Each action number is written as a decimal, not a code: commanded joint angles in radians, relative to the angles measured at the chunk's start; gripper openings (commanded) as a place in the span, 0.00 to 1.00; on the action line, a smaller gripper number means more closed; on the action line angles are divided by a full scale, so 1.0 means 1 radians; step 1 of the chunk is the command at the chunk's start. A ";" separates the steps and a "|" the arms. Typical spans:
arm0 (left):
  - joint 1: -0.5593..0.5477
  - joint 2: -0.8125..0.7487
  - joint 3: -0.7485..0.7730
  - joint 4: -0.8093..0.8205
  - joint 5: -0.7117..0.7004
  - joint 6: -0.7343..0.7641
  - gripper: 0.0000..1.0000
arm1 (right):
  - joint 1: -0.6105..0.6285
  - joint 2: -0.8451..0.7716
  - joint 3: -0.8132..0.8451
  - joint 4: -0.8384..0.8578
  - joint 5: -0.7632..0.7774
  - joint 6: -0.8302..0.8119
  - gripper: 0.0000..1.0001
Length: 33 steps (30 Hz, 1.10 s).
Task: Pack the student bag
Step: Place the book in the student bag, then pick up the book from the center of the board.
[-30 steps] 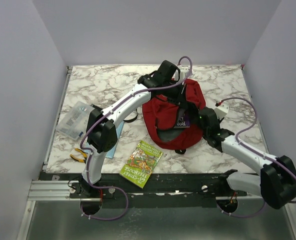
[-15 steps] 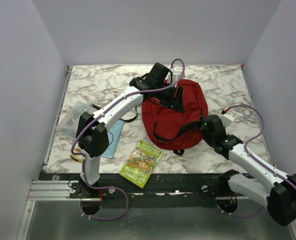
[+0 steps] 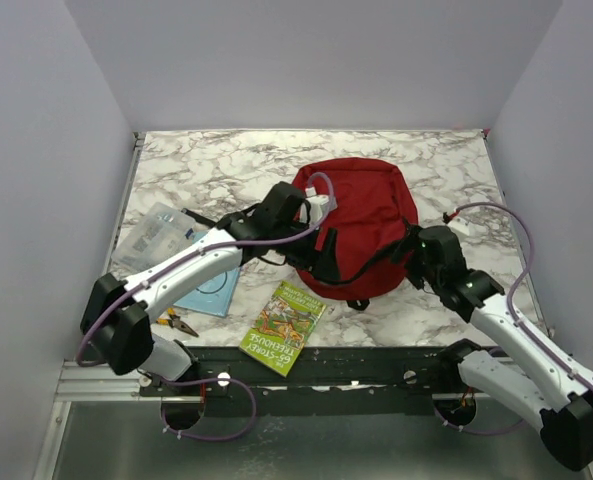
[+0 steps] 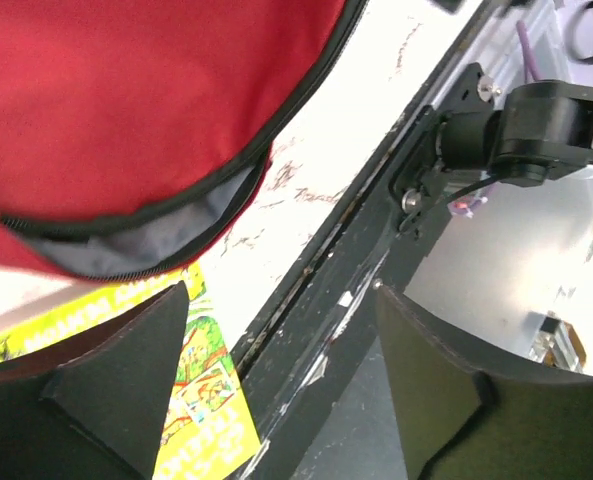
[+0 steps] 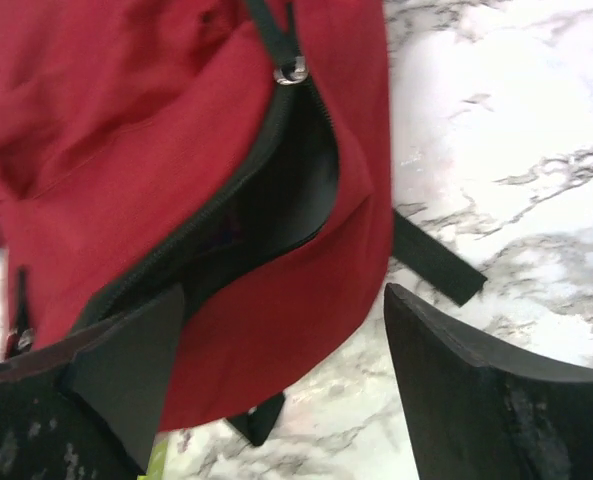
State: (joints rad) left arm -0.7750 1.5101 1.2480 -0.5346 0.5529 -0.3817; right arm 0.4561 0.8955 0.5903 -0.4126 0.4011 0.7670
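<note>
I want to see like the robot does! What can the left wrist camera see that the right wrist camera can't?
Only the left wrist view shows the green book's cartoon cover and the black rail along the front edge. Only the right wrist view shows a black strap lying on the marble table. Both show the red student bag, unzipped.

Lab test cell: plain grey walls (image 3: 326,60) boxing a marble-print table (image 3: 206,160), aluminium rail (image 3: 96,380)

The left pincer (image 4: 279,300) and the right pincer (image 5: 284,295) both gape wide.
</note>
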 commanded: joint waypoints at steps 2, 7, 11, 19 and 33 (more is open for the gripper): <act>0.033 -0.226 -0.194 0.073 -0.170 -0.044 0.83 | -0.004 -0.170 0.052 -0.115 -0.275 -0.066 0.94; 0.101 -0.372 -0.408 0.126 -0.313 -0.140 0.88 | -0.002 -0.210 0.015 -0.109 -0.620 -0.038 0.98; 0.131 -0.407 -0.523 0.165 -0.356 -0.205 0.88 | 0.042 -0.214 -0.045 -0.073 -0.783 0.024 0.98; 0.133 -0.373 -0.662 0.227 -0.441 -0.298 0.88 | 0.406 -0.196 -0.234 0.237 -0.705 0.350 0.97; 0.131 -0.341 -0.817 0.362 -0.327 -0.346 0.72 | 0.628 0.450 -0.028 0.556 -0.416 0.347 0.81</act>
State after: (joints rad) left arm -0.6434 1.1831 0.4908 -0.2169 0.1898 -0.7006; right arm 1.0805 1.2606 0.4717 0.0452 -0.1318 1.1431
